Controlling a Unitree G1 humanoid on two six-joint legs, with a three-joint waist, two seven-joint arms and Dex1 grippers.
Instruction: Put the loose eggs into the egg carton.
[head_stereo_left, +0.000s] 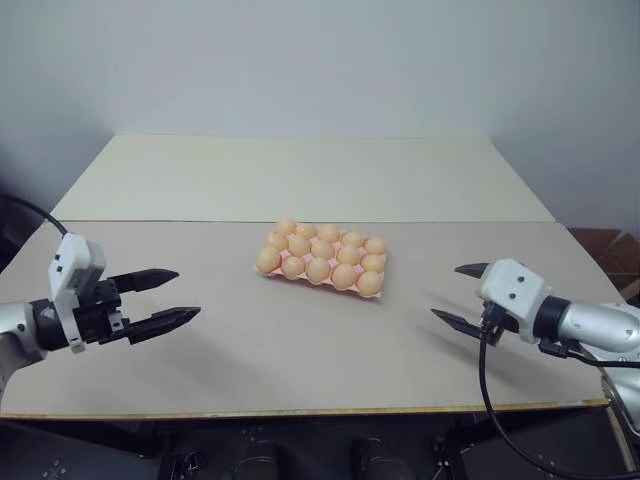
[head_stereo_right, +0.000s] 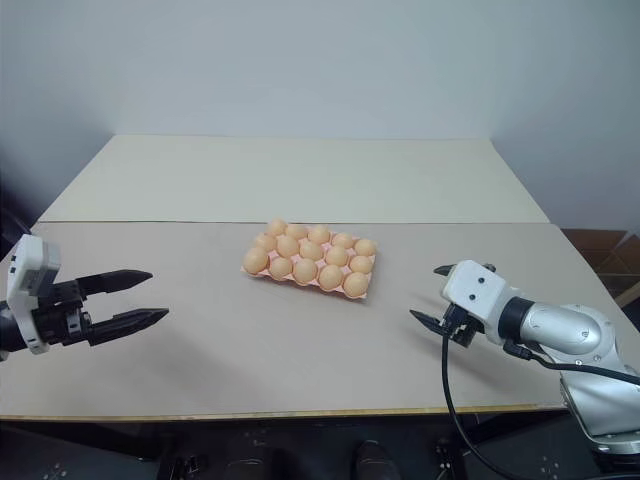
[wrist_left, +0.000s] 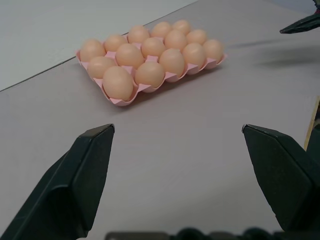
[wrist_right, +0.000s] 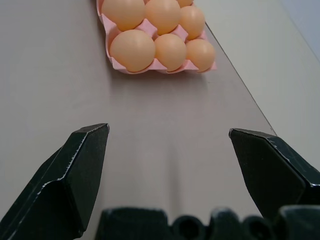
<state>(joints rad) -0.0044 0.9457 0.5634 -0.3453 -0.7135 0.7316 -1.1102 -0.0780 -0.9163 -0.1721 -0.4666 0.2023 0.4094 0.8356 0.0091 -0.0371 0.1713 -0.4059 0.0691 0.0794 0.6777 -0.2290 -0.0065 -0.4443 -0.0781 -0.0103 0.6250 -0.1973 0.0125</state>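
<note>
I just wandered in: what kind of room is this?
Probably a lab or test room: a plain table against bare walls, holding just a pink egg carton full of eggs, between two robot grippers.

Both tools (head_stereo_left: 170, 297) (head_stereo_left: 458, 293) agape, empty

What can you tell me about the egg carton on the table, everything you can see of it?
The egg carton is a flat, lidless, pale pink moulded tray with pointed peaks between its cups. It lies level near the middle of the tan table, slightly askew. Every visible cup holds a light orange-tan egg. Neither end effector touches it.
</note>
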